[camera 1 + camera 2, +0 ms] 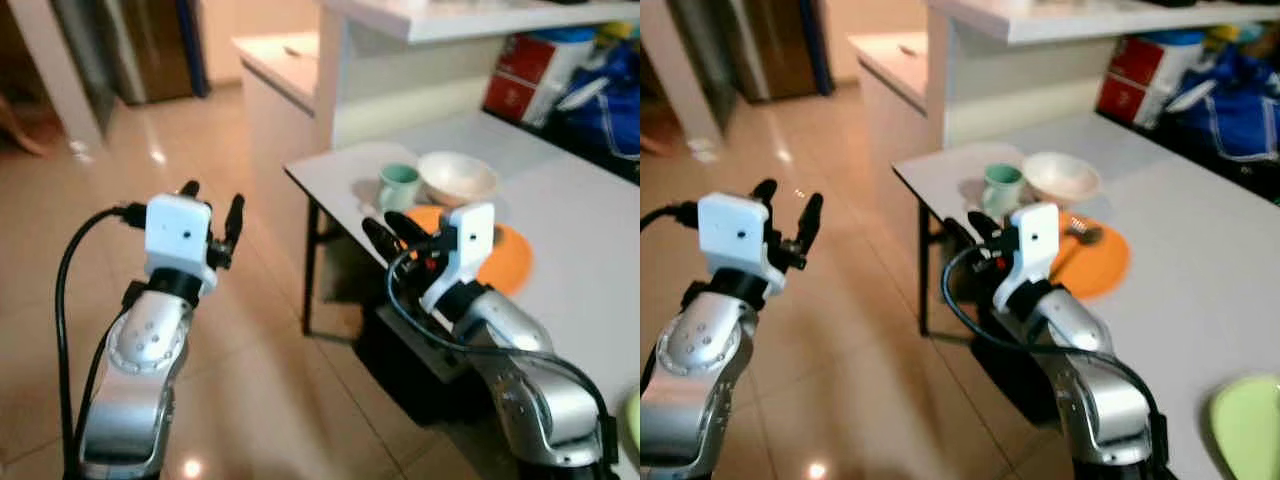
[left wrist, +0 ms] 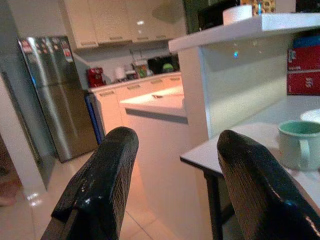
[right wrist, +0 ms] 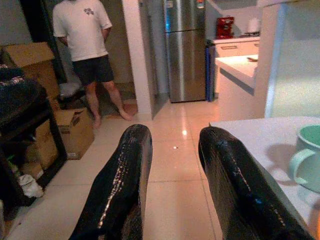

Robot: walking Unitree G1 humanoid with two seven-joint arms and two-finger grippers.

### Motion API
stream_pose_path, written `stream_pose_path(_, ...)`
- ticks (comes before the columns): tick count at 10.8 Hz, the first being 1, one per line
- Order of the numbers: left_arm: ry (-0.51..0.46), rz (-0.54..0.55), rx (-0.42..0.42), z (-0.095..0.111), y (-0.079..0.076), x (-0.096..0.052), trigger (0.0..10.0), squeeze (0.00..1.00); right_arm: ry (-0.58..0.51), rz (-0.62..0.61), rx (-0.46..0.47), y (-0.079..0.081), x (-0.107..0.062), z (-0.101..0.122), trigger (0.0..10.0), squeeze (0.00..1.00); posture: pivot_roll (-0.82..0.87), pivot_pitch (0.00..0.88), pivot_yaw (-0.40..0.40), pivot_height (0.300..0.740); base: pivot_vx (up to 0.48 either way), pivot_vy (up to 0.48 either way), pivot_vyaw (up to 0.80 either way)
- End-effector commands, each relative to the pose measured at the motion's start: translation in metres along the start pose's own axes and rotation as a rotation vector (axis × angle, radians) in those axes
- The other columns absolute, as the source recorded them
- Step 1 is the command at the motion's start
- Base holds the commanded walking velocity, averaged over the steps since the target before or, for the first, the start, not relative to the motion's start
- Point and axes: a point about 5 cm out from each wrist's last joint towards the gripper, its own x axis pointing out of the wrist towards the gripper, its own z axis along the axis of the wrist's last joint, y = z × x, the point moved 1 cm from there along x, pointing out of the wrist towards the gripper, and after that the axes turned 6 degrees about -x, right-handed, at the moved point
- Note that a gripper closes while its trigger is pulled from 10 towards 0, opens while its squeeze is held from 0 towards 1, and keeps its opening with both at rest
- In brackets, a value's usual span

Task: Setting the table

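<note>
Tableware sits grouped at the far-left corner of the white table (image 1: pixel 590 270): a mint-green mug (image 1: pixel 398 186), a white bowl (image 1: pixel 457 178) just right of it, and an orange plate (image 1: pixel 503 255) nearer, with what looks like a metal utensil (image 1: pixel 1086 234) lying on it; too blurred to tell fork from spoon. A pale green dish (image 1: pixel 1247 425) shows at the near right edge, well apart from the group. Right gripper (image 1: pixel 388 231) hangs beside the table corner, near the mug, fingers slightly spread, holding nothing. Left gripper (image 1: pixel 212 208) is raised over the tiled floor (image 1: pixel 250 330), well left of the table, fingers spread wide, empty. A person (image 3: pixel 85 47) stands far off by a doorway, near cardboard boxes (image 3: pixel 70 132). Judgement: mug and bowl appear ceramic, so stiff, moderately heavy, glazed and slippery, breakable if dropped on tile. Mug is best taken across the rim and wall, or by the handle (image 3: pixel 296 167), which faces the right gripper. Plate is thin and flat; an edge pinch at the overhanging rim seems the only hold.
</note>
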Motion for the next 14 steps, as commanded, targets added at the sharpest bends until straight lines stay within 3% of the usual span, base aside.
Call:
stream_pose_path(1,0.005,-0.021,0.015,-0.001,-0.001,-0.001,10.0,0.0,-0.005,-0.023,0.014,-0.003,0.0,0.002,10.0,0.0,0.0,0.0,-0.021,0.74,0.428,0.0,0.0)
stream_pose_path(4,0.027,0.01,0.026,-0.008,0.011,-0.005,10.0,0.0,-0.004,-0.009,0.0,0.0,0.004,0.004,10.0,0.0,0.0,0.0,-0.022,0.74,0.425,0.0,0.0)
stream_pose_path(10,0.003,0.004,0.033,-0.001,0.013,-0.002,10.0,0.0,-0.023,-0.007,-0.03,0.002,0.007,0.008,10.0,0.0,0.02,0.0,-0.036,0.74,0.427,0.0,0.0)
stream_pose_path(14,0.003,-0.044,0.048,-0.001,0.006,0.0,10.0,0.0,-0.034,-0.022,-0.016,0.004,0.008,0.009,10.0,0.0,0.01,0.0,-0.024,0.74,0.426,0.0,0.73)
